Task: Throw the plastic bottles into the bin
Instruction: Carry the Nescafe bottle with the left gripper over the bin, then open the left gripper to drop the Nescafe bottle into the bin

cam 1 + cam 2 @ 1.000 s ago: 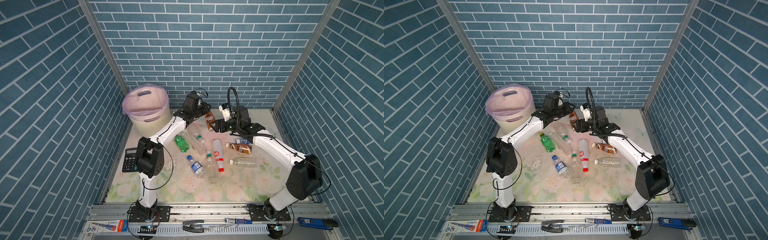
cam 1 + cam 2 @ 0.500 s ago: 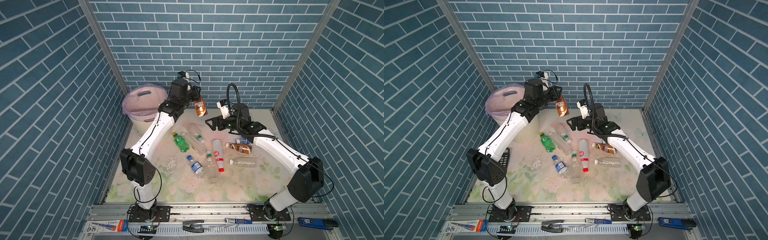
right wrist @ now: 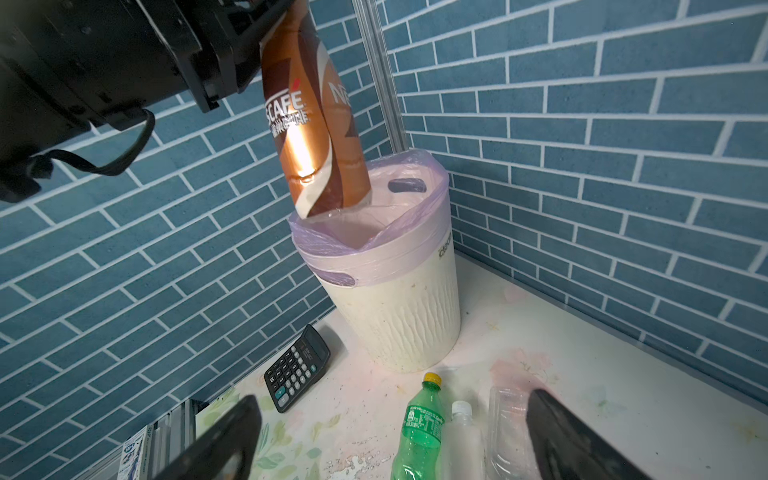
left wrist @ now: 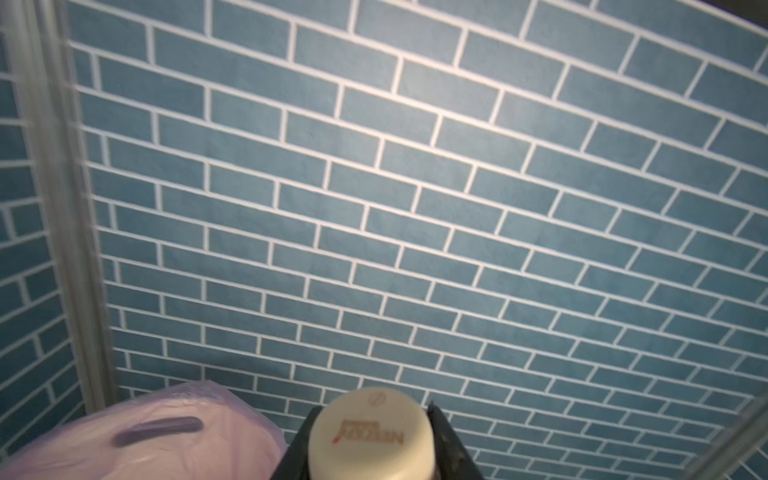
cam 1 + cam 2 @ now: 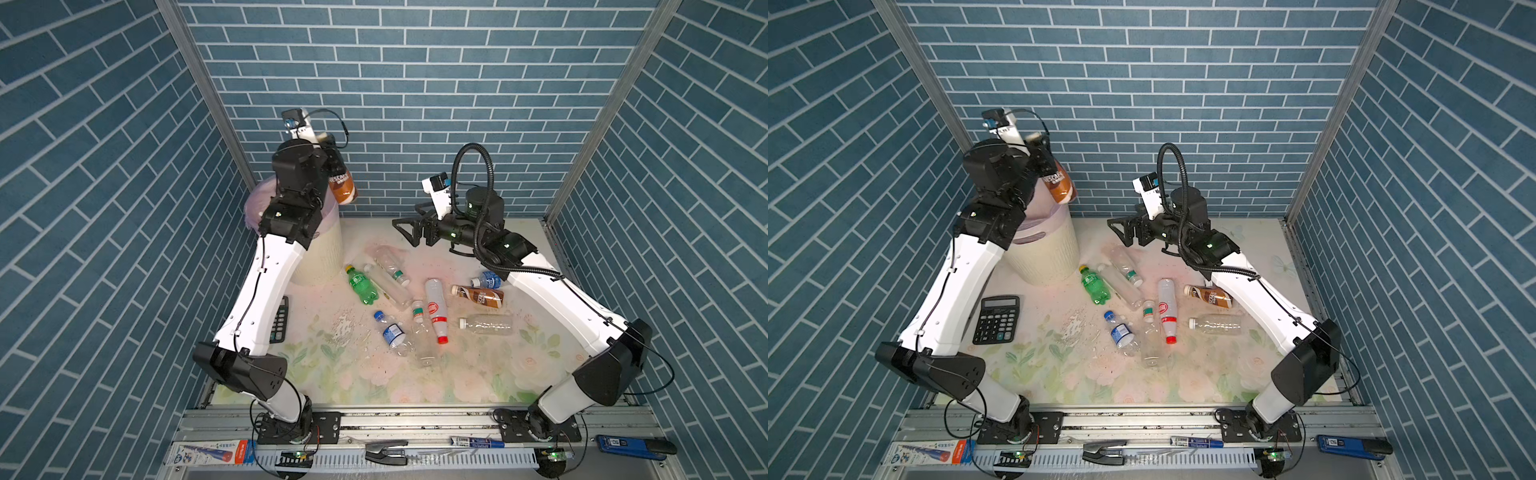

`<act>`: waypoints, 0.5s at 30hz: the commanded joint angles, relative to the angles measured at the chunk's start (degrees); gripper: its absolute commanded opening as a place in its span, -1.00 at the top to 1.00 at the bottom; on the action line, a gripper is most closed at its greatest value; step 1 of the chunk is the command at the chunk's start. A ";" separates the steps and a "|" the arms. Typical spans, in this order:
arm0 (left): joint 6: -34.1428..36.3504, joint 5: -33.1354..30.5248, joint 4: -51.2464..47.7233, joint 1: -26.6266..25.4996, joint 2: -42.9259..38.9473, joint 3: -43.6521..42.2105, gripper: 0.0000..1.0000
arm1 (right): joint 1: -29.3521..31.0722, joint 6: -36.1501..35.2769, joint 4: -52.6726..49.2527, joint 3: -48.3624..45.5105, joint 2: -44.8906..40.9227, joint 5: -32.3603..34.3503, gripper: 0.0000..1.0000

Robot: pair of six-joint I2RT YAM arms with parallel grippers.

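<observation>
The left gripper [image 5: 331,154] is shut tight on the neck of a brown Nescafé bottle [image 3: 311,124]. It holds the bottle up high, bottom down and a bit tilted. The bottle hangs over the right edge of the bin [image 3: 399,316], which stands in the far left corner of the table [image 5: 478,374]. It is not over the middle of the hole. If the gripper lets go here, the bottle may hit the rim, bounce off and land back on the table. It may also drag the loose pink bag [image 3: 332,245] down. Going a little more to the left first looks safer. The left arm is very close to the bin too, so a bump could tip it. The right gripper [image 5: 405,232] is wide open and holds nothing. It hovers over the far middle of the table, high above the bottles. The green bottle [image 5: 361,286] and the white bottle with a red cap [image 5: 434,309] lie on the table, well apart from both grippers
</observation>
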 commanded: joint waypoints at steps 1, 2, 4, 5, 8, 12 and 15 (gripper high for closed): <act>3.29 -1.15 6.26 3.59 -1.90 0.37 0.42 | 0.75 -2.81 1.71 5.11 1.61 -2.43 -0.98; 3.99 -1.08 7.06 4.52 -2.01 0.91 0.43 | 0.94 -2.90 1.64 5.84 1.96 -2.65 -0.98; 5.54 -0.99 8.52 5.57 -2.19 2.35 0.42 | 1.21 -3.08 1.44 6.95 2.57 -2.96 -0.98; 6.83 -0.67 9.72 5.78 -2.44 2.85 0.43 | 1.40 -3.25 1.22 7.53 2.93 -3.23 -0.99; 10.60 0.00 13.76 5.78 -3.70 3.29 0.43 | 1.65 -3.35 0.99 7.96 3.56 -3.32 -0.98; 11.08 -0.54 13.12 6.40 -3.40 5.08 0.43 | 1.68 -3.11 0.90 7.50 4.22 -2.85 -0.98; 9.59 0.17 8.57 7.95 -0.71 6.11 0.43 | 1.74 -2.58 0.76 7.63 5.17 -2.75 -0.98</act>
